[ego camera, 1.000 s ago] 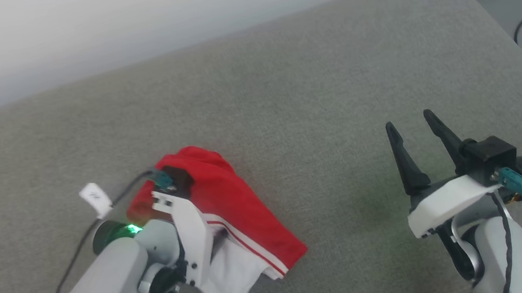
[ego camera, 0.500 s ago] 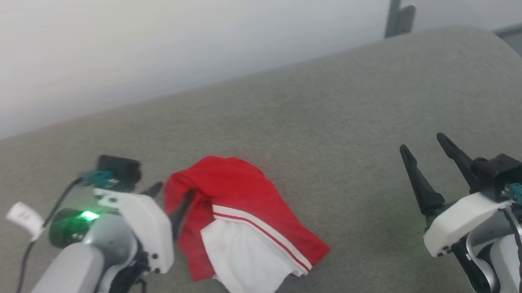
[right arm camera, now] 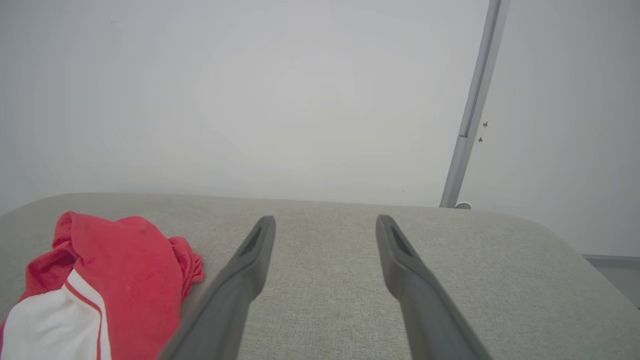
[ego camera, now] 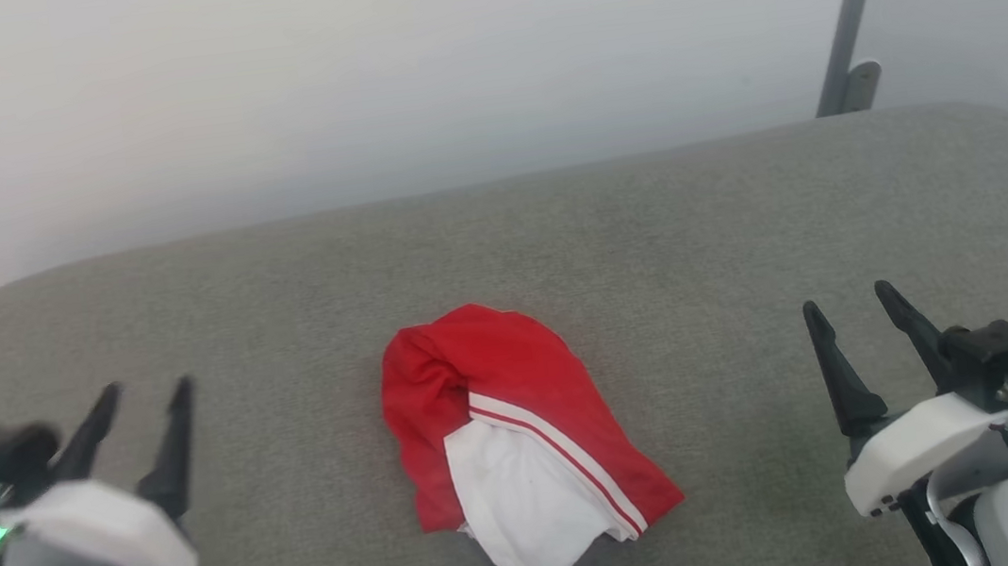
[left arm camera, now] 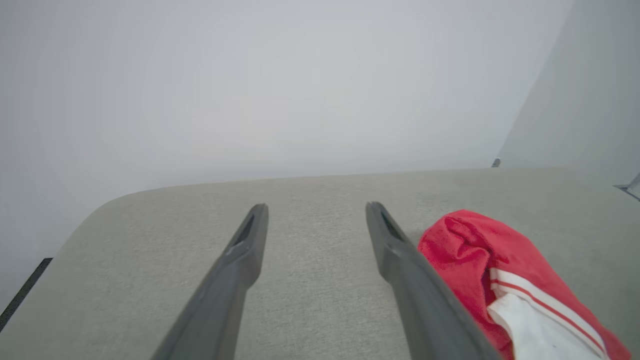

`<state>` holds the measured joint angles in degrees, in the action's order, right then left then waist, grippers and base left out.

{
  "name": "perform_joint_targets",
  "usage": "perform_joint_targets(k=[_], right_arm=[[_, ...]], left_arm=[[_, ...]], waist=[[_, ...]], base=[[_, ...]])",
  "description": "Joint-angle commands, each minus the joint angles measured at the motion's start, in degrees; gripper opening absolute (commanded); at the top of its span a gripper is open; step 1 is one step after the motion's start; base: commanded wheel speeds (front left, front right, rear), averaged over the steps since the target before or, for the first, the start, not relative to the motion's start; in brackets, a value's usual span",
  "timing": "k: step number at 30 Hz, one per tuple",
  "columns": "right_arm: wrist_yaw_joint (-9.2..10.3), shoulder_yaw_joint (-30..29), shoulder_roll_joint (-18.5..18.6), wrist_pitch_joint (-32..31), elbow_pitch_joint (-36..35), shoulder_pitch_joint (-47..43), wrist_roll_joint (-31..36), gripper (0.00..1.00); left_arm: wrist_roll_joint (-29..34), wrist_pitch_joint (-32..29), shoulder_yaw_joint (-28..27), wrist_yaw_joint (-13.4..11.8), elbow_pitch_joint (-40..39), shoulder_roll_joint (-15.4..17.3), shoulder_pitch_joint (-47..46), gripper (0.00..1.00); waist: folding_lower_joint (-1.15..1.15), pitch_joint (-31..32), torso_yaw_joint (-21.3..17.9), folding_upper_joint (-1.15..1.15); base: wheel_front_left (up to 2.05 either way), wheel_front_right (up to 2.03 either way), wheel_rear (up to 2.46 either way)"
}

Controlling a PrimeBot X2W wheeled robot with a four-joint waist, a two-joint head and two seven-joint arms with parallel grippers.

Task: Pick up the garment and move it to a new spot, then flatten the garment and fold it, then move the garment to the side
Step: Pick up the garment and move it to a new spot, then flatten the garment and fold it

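Red garment [ego camera: 521,433] bunched in a heap mid-way across a grey padded counter [ego camera: 698,232], white sleeve and striped trim toward the near side. Left gripper [ego camera: 147,390] at lower left, fingers spread and empty, well apart from the cloth. Right gripper [ego camera: 847,299] at lower right, likewise released, grasping nothing. Apparently set down but neither flattened nor folded, with the move aside also left to do. Bare counter on both sides and behind; rounded far corners, wall beyond the back edge, grey pole [ego camera: 845,26] at far right.
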<state>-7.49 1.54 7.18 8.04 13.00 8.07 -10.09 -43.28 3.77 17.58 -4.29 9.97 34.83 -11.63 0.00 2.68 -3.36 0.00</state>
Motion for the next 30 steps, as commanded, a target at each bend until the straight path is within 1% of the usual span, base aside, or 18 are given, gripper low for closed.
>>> perform_joint_targets(k=[1, 5, 9, 14, 17, 30], right_arm=[[-0.02, -0.29, 0.12, -0.18, -0.5, -0.8, -0.28, 1.0], [-0.01, -1.02, 0.28, -0.49, -1.17, -1.53, -0.35, 1.0], [-0.01, -1.79, -0.01, -0.79, -1.89, -2.26, -0.11, 1.0], [-0.01, -2.71, -0.39, -1.07, -2.55, -3.24, 0.14, 1.0], [-0.01, -2.85, -0.51, -1.35, -2.93, -3.3, 0.27, 1.0], [-0.01, -2.16, -0.79, -2.06, -3.54, -3.97, 0.04, 1.0]], left_arm=[[-0.49, 1.93, -1.24, -0.8, -0.3, 0.43, 2.09, 1.0], [-2.02, 6.6, -5.16, -1.81, -0.34, 1.21, 7.28, 1.0], [-3.94, 9.15, -8.73, -2.67, -0.56, 1.42, 12.15, 1.0], [-5.19, 10.51, -11.99, -2.06, 0.26, 0.99, 16.14, 1.0], [-5.82, 10.9, -13.41, -1.07, 0.75, 0.31, 16.84, 1.0], [-4.81, 11.42, -15.38, 1.48, 2.38, -1.35, 17.19, 1.0]], waist=[[0.0, 0.3, 0.57, 0.0], [0.0, 0.54, 1.42, 0.0], [0.0, 0.62, 2.27, 0.0], [0.0, 0.7, 3.22, 0.0], [0.0, 0.72, 3.59, 0.0], [0.0, 0.46, 3.79, 0.0]], base=[[0.0, 0.0, 0.0], [0.0, 0.0, 0.0], [0.0, 0.0, 0.0], [0.0, 0.0, 0.0], [0.0, 0.0, 0.0], [0.0, 0.0, 0.0]])
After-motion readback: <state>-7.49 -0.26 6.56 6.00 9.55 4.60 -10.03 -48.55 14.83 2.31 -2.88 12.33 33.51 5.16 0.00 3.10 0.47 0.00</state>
